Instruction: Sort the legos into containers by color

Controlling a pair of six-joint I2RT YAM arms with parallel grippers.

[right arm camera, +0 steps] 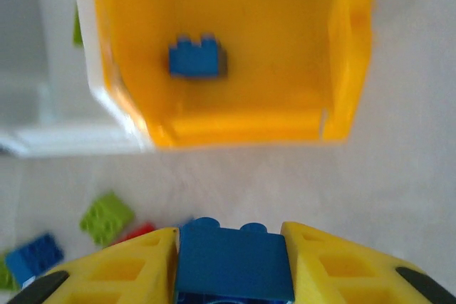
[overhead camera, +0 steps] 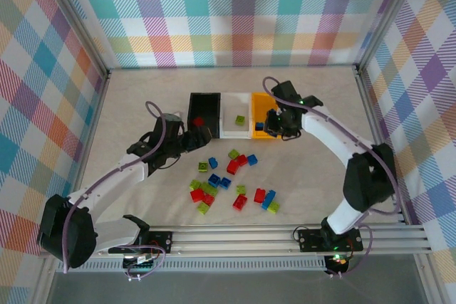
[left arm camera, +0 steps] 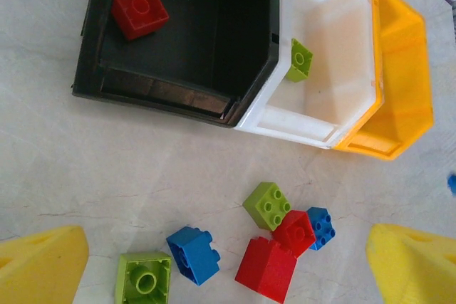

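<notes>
we find the right claw (right arm camera: 231, 250) clamped on a blue brick (right arm camera: 235, 272), orange-yellow bin (right arm camera: 242, 129) just ahead; left claw (left arm camera: 228, 268) stands wide, black bin (left arm camera: 178, 94) ahead.

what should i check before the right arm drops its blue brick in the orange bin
1. right jaws shut on the held blue brick: ok
2. held blue brick over the orange bin opening: cannot tell; the bin's near wall lies ahead in the right wrist view
3. orange bin's contents match, sorted blue brick inside: ok
4. free floor space in the orange bin: ok
5. left jaws open, away from the orange bin: ok
</notes>
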